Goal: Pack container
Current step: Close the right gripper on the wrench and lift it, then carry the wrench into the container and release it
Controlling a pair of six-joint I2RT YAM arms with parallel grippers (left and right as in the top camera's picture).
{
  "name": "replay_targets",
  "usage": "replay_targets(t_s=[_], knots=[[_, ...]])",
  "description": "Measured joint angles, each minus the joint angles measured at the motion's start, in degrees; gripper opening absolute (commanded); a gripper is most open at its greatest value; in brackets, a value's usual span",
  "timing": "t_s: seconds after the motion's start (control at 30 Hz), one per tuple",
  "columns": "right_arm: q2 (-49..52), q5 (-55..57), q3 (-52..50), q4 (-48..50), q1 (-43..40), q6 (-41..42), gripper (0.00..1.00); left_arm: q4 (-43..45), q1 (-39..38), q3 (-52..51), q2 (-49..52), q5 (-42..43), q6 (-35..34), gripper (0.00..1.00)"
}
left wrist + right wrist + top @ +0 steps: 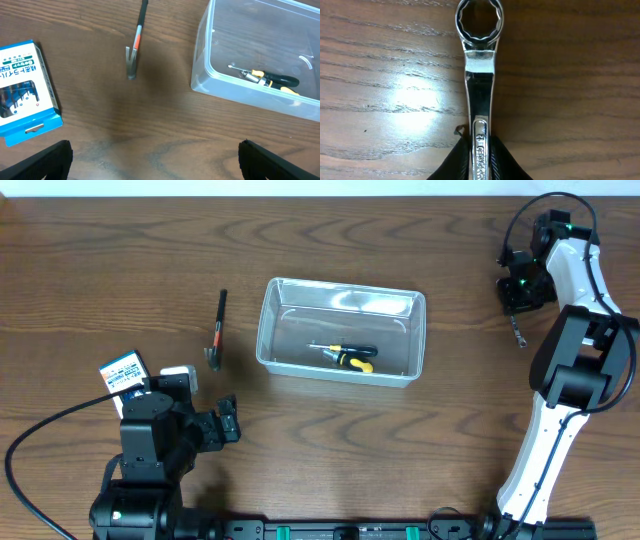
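Container (300, 310) holds yellow-black screwdriver (345, 357); right tool (480, 152) clamps wrench (480, 75).

One clear container (390, 330) sits at the centre of the overhead frame and holds one screwdriver (345, 357). On the counter (100, 260) lie one black-handled hand tool (217, 330) left of centre, one blue-and-white card packet (124, 372) at lower left, and one wrench (516, 330) at upper right. There are two arms: one left end effector (160, 162) and one right end effector (480, 167).
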Motion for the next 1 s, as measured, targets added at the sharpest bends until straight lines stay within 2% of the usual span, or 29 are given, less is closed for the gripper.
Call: replay_targets(t_s=[0.3,0.8,0.9,1.0], knots=[[0.00,-0.04,0.02,-0.04,0.00,0.00,0.01,0.00,0.00,0.00,0.00,-0.02,0.00,0.98],[-0.48,-0.02,0.09,-1.77,0.74,0.04,0.01,0.00,0.00,0.00,0.00,-0.02,0.00,0.98],[-2.51,0.04,-0.11,-1.88,2.34,0.09,0.01,-0.02,0.00,0.00,0.00,0.00,0.00,0.98],[-8.83,0.02,-0.46,-1.86,5.70,0.22,0.01,-0.02,0.00,0.00,0.00,0.00,0.00,0.98]])
